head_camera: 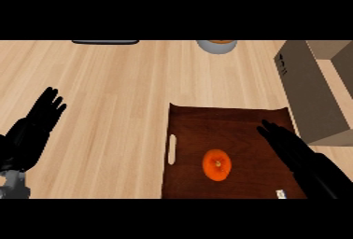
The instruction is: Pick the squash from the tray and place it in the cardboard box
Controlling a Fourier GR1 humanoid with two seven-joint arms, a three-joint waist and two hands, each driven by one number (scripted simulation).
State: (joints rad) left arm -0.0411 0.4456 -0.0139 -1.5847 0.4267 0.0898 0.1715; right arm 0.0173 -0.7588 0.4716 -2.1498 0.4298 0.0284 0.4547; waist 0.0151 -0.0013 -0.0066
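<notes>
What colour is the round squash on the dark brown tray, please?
Orange, per the head view: round squash.

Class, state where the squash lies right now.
In the head view the orange squash lies on the dark brown tray, in its near half, left of the right hand and well short of the cardboard box at the right.

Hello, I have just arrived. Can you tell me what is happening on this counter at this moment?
A robot is working at a wooden counter. An orange squash lies on a dark brown tray, not yet picked up. The right hand is open over the tray's right side, beside the squash and apart from it. The left hand rests open at the view's left edge. The cardboard box stands to the right of the tray, and nothing is being held.
</notes>
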